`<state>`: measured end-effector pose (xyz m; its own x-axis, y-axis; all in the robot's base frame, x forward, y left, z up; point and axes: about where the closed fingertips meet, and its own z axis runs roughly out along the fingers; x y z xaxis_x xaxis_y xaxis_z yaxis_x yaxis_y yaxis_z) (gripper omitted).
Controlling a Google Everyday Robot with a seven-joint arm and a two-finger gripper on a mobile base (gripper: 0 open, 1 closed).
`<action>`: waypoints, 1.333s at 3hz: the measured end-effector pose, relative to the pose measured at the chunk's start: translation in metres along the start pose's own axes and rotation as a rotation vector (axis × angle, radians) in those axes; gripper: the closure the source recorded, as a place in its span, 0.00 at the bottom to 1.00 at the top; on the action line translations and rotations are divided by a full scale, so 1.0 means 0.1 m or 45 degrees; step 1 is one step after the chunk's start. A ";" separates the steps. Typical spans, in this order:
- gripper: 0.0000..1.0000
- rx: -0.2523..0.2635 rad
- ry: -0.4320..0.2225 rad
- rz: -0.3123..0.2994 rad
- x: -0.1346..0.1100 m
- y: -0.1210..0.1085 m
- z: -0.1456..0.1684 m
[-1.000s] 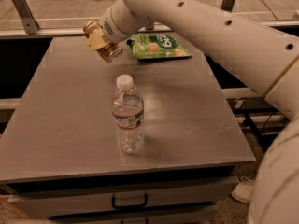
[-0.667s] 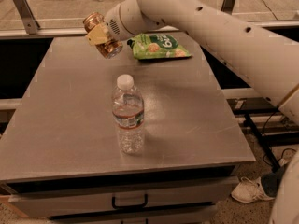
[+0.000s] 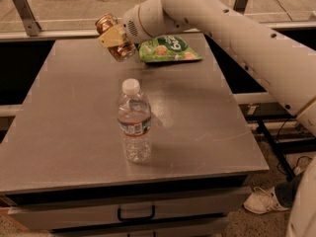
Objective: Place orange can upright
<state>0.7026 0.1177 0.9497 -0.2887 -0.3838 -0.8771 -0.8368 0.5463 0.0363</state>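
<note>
The orange can is a small shiny copper can. It is held tilted in the air above the far left part of the grey table. My gripper is shut on the can around its middle, with a pale finger pad across its side. The white arm reaches in from the right. The can is clear of the table top.
A clear plastic water bottle with a white cap stands upright near the middle of the table's front edge. A green snack bag lies at the far edge, just right of the can. A drawer with a handle is below the front edge.
The arm has risen a little and the can has tilted, staying over the far left part of the table. The bottle and the bag have not moved.
</note>
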 end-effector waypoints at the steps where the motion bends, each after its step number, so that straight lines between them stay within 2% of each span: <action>1: 1.00 -0.054 -0.047 -0.021 0.14 -0.21 -0.38; 2: 1.00 -0.122 -0.112 -0.035 0.36 -0.38 -0.70; 4: 1.00 -0.281 -0.336 -0.074 0.80 -0.51 -1.00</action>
<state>0.6762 -0.0152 0.9256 -0.1315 -0.1882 -0.9733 -0.9371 0.3440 0.0601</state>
